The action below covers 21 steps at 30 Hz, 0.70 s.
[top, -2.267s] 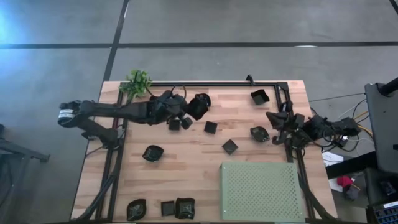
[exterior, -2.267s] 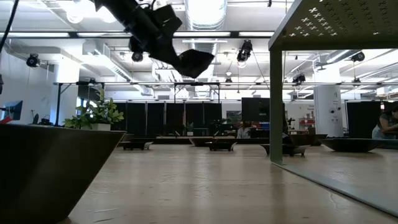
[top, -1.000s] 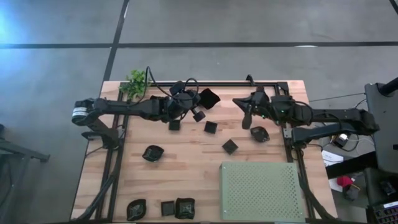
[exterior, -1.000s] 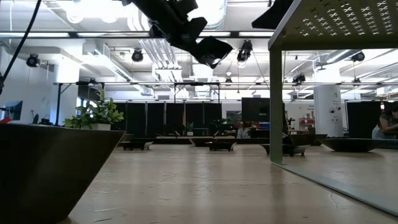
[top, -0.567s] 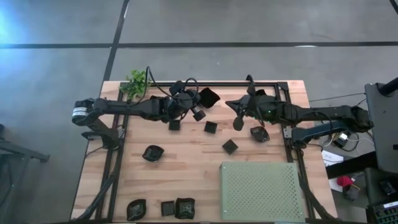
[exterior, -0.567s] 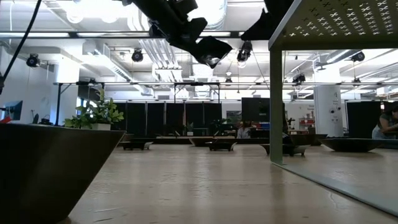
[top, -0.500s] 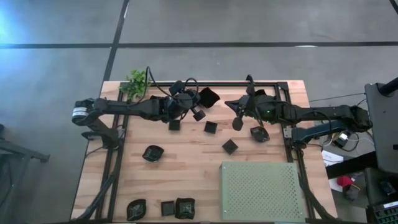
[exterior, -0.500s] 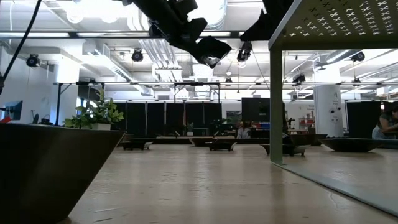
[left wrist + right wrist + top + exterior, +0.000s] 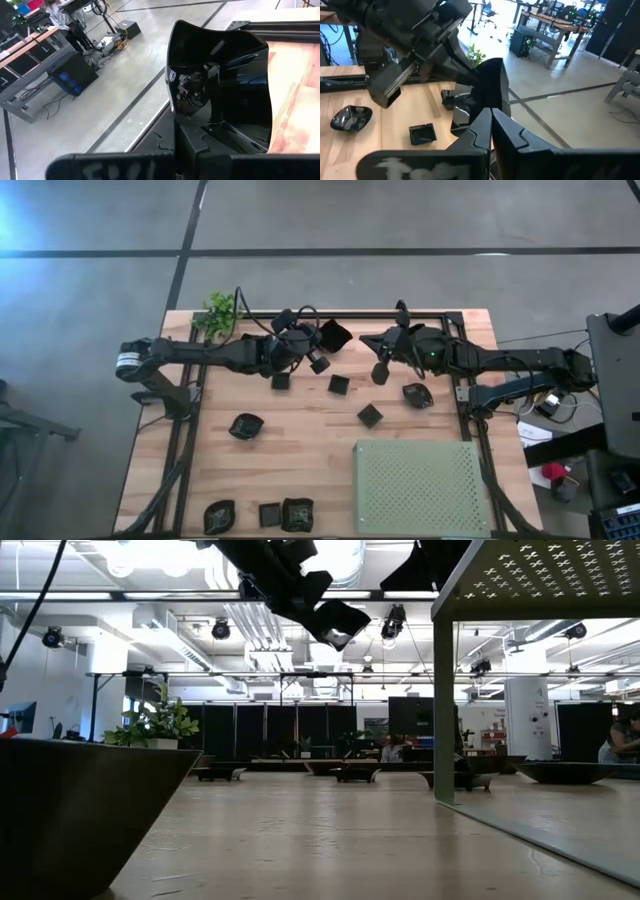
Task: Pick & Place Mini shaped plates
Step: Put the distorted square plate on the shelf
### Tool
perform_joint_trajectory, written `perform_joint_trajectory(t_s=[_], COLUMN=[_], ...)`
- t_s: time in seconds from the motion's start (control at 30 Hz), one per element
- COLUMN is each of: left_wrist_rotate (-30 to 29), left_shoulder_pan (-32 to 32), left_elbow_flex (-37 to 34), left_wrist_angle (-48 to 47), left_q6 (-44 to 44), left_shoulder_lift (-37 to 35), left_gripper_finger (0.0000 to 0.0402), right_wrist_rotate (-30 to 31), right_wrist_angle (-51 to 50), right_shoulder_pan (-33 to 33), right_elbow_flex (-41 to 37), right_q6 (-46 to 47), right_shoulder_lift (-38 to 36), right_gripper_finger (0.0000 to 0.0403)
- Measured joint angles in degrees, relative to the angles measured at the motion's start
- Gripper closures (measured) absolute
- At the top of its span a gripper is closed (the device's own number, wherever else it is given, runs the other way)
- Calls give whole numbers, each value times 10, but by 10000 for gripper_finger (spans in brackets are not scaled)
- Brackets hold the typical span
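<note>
Near the upper middle of the high view, I see one glossy black plate [image 9: 335,335] lifted above the table [image 9: 300,450], and the left gripper [image 9: 320,352] has its fingers closed on the rim of it; in the left wrist view this same dish [image 9: 220,95] stands almost upright just in front of the two dark fingers [image 9: 192,142], its shiny inside turned toward the camera. On the low view the held plate [image 9: 338,622] hangs high in the upper centre of the frame, well apart from the wooden surface. Just right of it in the high view is the right gripper [image 9: 380,372], with fingers pressed together and nothing between them; its wrist picture shows the closed fingers [image 9: 492,127] pointing toward the held plate [image 9: 492,82] and the left arm [image 9: 405,45]. The other mini shaped plates lie spread on the table: three small square ones [image 9: 339,384] in the middle, a rounded one [image 9: 417,394] to the right near the black frame rail [image 9: 462,380], another rounded one [image 9: 246,426] at the left centre, and three more [image 9: 264,514] in a row at the lower left edge. A perforated green raised stand fills the lower right part, and a small leafy plant [image 9: 220,313] stands at the upper left corner of the table.
</note>
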Motion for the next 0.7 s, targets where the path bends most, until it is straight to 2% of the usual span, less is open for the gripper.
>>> perform_joint_trajectory(t_s=[0.13,0.47,0.7], left_wrist_rotate=[1,5,4], left_shoulder_pan=[0,-2,-2], left_elbow_flex=[0,0,0], left_wrist_angle=[0,0,1], left_q6=[0,1,33], left_shoulder_lift=[0,0,0], left_gripper_finger=[401,401,401], right_wrist_rotate=[-1,10,14], right_wrist_angle=[-12,-15,-13], right_shoulder_pan=[0,0,-4], right_elbow_flex=[0,-1,-2], right_q6=[1,32,30], right_shoulder_lift=[0,1,25], right_gripper_finger=[382,296,280])
